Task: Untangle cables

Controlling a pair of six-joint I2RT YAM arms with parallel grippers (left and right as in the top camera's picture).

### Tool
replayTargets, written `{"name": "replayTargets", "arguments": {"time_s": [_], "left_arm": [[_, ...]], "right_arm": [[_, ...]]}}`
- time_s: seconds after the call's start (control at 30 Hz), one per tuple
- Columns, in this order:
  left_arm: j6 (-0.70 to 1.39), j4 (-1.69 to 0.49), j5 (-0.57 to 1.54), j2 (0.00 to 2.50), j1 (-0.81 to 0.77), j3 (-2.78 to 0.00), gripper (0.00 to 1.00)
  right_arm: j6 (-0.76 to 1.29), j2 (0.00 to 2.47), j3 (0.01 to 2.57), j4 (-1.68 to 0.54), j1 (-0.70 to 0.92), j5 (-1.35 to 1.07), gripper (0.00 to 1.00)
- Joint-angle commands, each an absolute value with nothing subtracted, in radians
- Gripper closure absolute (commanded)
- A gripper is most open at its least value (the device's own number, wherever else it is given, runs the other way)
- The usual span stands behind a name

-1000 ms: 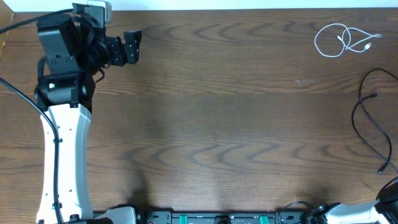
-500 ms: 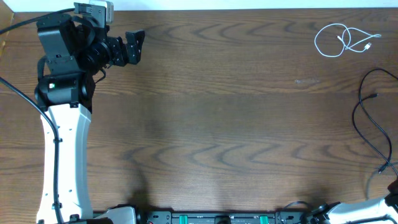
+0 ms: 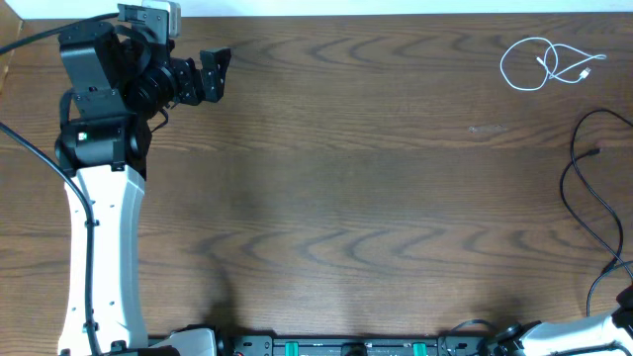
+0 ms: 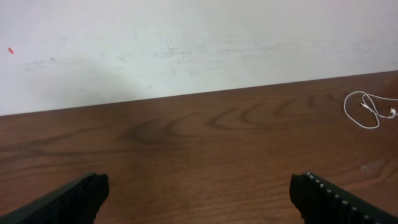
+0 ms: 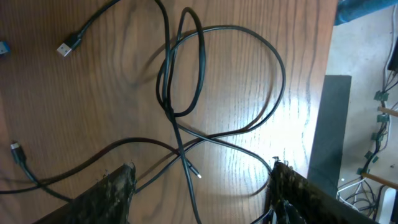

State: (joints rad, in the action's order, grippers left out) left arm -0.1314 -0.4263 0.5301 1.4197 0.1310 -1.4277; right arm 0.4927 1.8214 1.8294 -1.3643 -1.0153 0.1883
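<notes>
On the dark wood-grain tabletop (image 3: pixel 346 198), we find the left tool (image 3: pixel 220 74) released, its two black fingers (image 4: pixel 68 200) spread wide with only bare wood between them. Well away from it, ahead and off to its right by the far edge, lies the short, thin white cable (image 3: pixel 539 64). It forms a loose coil of a few overlapping loops, with its small plug ends close by the loops, and touches no tool. Beyond that edge, facing the left tool, stands a plain white wall (image 4: pixel 186 43). The right tool (image 5: pixel 202 190) is likewise released: in its wrist view we see its two mottled dark fingers (image 5: pixel 118 186) standing apart, clamped on nothing. The longer, thin black cable (image 5: pixel 186 93) lies flat on the wood under and ahead of this tool, its strands crossing one another in several loops, and some strands run through the gap between the fingers. One flat rectangular plug (image 5: pixel 66 48) rests well ahead of the tool at the upper left of its view, and a smaller plug (image 5: pixel 17 151) sits nearer the finger on that side. From overhead we see the black cable apart from the white cable, the two not touching.
</notes>
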Motion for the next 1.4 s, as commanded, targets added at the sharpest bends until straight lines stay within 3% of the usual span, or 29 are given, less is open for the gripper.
{"name": "replayTargets", "arguments": {"time_s": [0.0, 0.13, 0.8, 0.97, 1.37], "left_arm": [[-0.138, -0.425, 0.550, 1.422, 0.135, -1.459, 0.02], [-0.138, -0.425, 0.550, 1.422, 0.135, -1.459, 0.02], [-0.138, -0.426, 0.550, 1.421, 0.135, -1.459, 0.02], [-0.138, -0.426, 0.550, 1.421, 0.135, -1.459, 0.02], [-0.137, -0.433, 0.550, 1.405, 0.135, -1.459, 0.02]], "right_arm": [[0.472, 1.810, 1.829, -1.356, -0.992, 0.164, 0.32], [0.385, 1.810, 1.829, -1.316, -0.948, 0.104, 0.25], [0.210, 1.722, 1.833, -1.258, -0.771, 0.048, 0.22], [0.178, 1.650, 1.833, -1.249, -0.740, 0.004, 0.14], [0.131, 1.549, 1.833, -1.248, -0.543, -0.041, 0.11]]}}
